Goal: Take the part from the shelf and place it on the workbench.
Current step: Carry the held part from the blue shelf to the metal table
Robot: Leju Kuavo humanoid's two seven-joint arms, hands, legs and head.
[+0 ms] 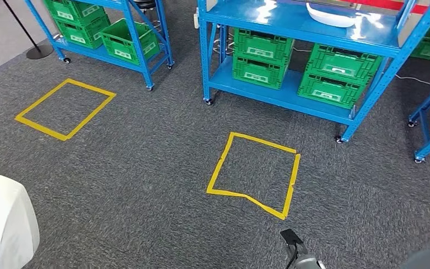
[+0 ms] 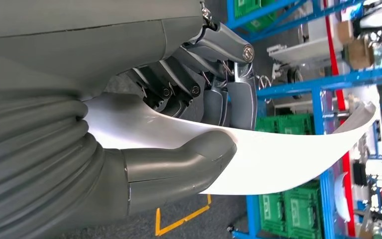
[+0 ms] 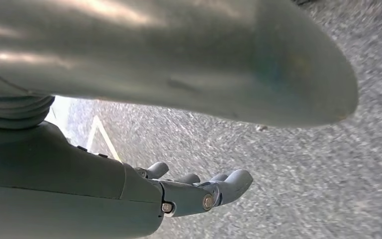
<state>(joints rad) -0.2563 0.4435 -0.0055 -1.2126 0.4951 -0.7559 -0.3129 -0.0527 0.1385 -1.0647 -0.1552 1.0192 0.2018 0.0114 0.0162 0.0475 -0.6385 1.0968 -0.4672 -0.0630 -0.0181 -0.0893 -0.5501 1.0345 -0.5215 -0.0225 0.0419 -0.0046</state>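
The left hand (image 2: 199,124) clamps a curved white part (image 2: 288,159) between thumb and fingers, low at the robot's left side. Ahead stands a blue shelf (image 1: 291,25) with green crates (image 1: 260,56). The right hand (image 3: 199,191) hangs over grey carpet (image 3: 303,174), fingers seemingly loose, empty.

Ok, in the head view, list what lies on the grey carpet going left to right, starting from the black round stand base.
Black round stand base → yellow tape square → smaller blue metal shelf rack with green plastic crates → second yellow tape square → large blue metal shelf rack carrying green crates and a white curved part.
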